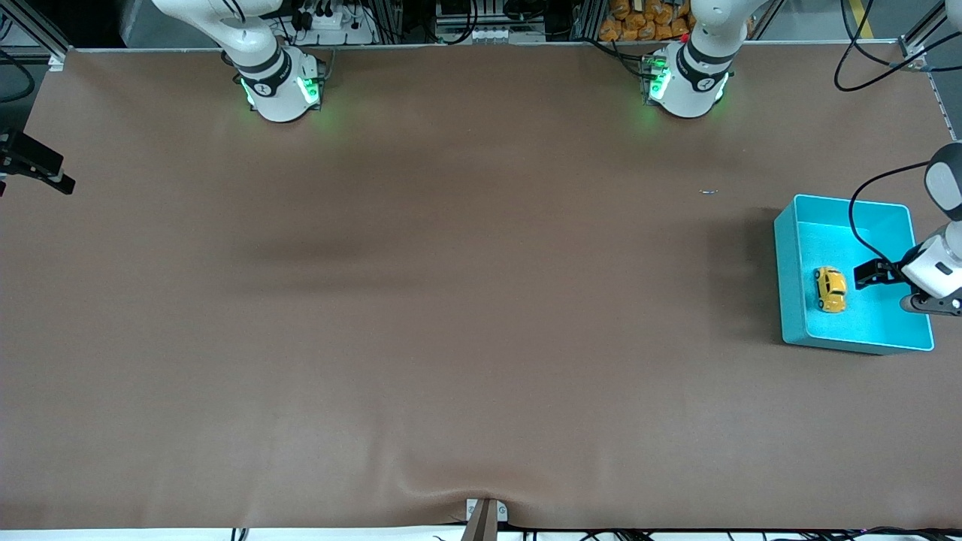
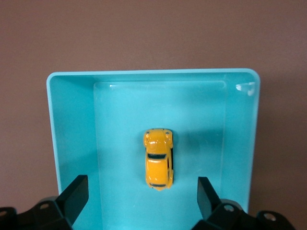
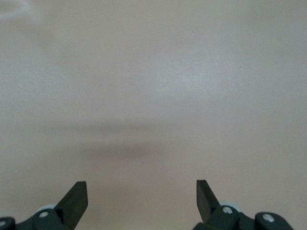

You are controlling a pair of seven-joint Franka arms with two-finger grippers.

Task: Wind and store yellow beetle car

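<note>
Table (image 1: 421, 315): brown mat cover, gently wrinkled near the front camera's edge, soft shadows across the middle. Room: cables, a power strip and orange packets along the edge by the arm bases.

Teal bin (image 1: 789, 285): at the left arm's end of the table.

Yellow beetle car (image 1: 830, 289): on its wheels on the bin floor, just ahead of the left gripper (image 1: 864, 276), untouched.

Left gripper: over the bin, fingers spread wide, empty (car seen between them in the wrist view).

Right gripper (image 3: 141, 199): over bare mat, fingers wide apart, empty; arm waiting.
</note>
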